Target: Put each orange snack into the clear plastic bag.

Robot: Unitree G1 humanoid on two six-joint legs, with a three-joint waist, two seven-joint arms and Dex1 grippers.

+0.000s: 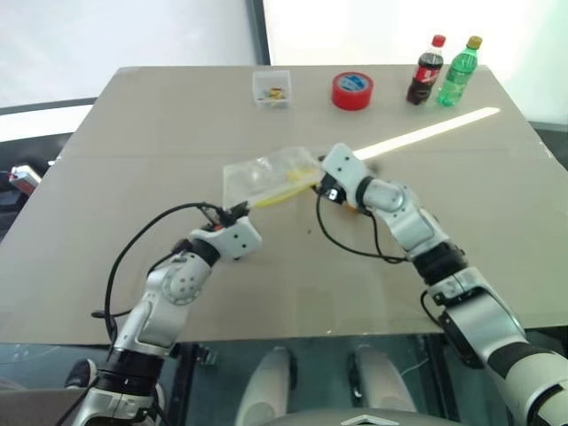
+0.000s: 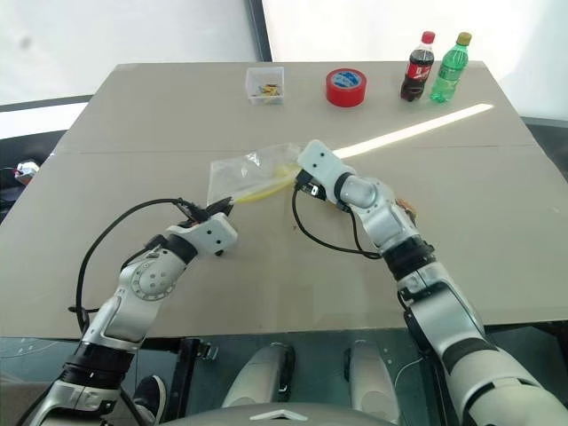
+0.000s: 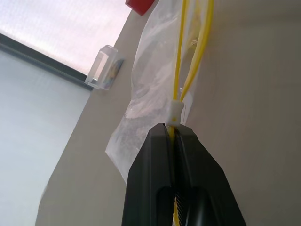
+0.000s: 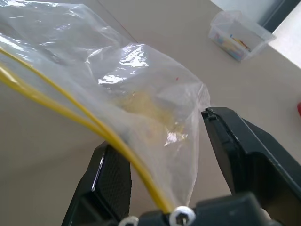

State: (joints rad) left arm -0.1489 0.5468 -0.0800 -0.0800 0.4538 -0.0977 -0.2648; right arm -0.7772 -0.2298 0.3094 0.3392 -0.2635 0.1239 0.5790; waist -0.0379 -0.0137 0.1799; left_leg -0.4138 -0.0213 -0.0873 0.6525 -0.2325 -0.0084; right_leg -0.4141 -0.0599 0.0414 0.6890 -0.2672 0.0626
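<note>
The clear plastic bag (image 1: 266,173) hangs stretched above the table's middle, its yellow seal strip (image 3: 181,70) running between my two grippers. My left gripper (image 3: 171,127) is shut on the near end of that strip, by the white slider. At the bag's other end my right gripper (image 4: 157,132) is open, its fingers standing wide on either side of the bag's edge. Something yellowish shows through the plastic (image 4: 141,106). One orange snack (image 2: 406,207) lies on the table beside my right forearm, partly hidden by the arm.
At the table's far edge stand a small clear square box (image 1: 272,88), a red tape roll (image 1: 352,90), a cola bottle (image 1: 426,71) and a green bottle (image 1: 458,73). Black cables loop from both wrists over the table.
</note>
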